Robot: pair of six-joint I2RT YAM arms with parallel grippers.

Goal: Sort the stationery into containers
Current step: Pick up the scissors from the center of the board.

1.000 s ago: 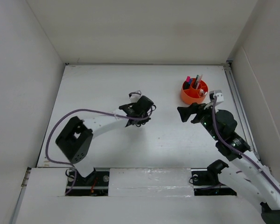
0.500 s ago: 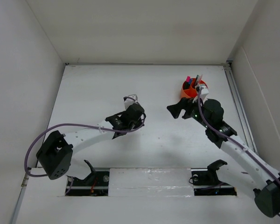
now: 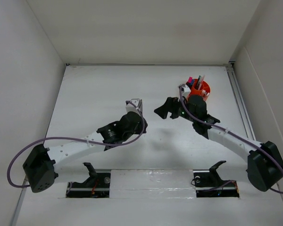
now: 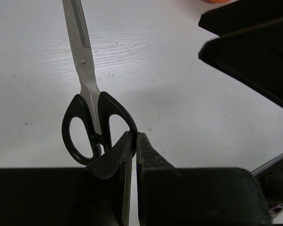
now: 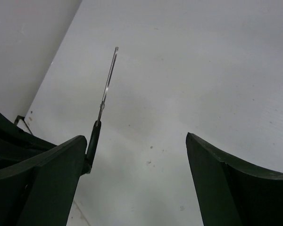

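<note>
— What do we have, starting with the big things?

— We see the white counter and both arms stretched out low over its middle. The left arm runs from its elbow at the near left corner up and to the right. The right arm runs from its elbow at the near right up and to the left. Their wrists end near each other, but apart.

— And the container?

— We find the orange pot far back on the right, just behind the right wrist, which covers its near left edge. A few pens stand upright in it.

— How are the pincers?

— In the left wrist view, the left pincer has its fingers pressed together on the right black handle loop of the scissors. The blades are shut and point straight away from that wrist. We cannot tell whether the scissors touch the counter. The right pincer has its fingers spread wide with nothing between them. From its own camera we see the scissors edge-on, just past its left finger.
</note>
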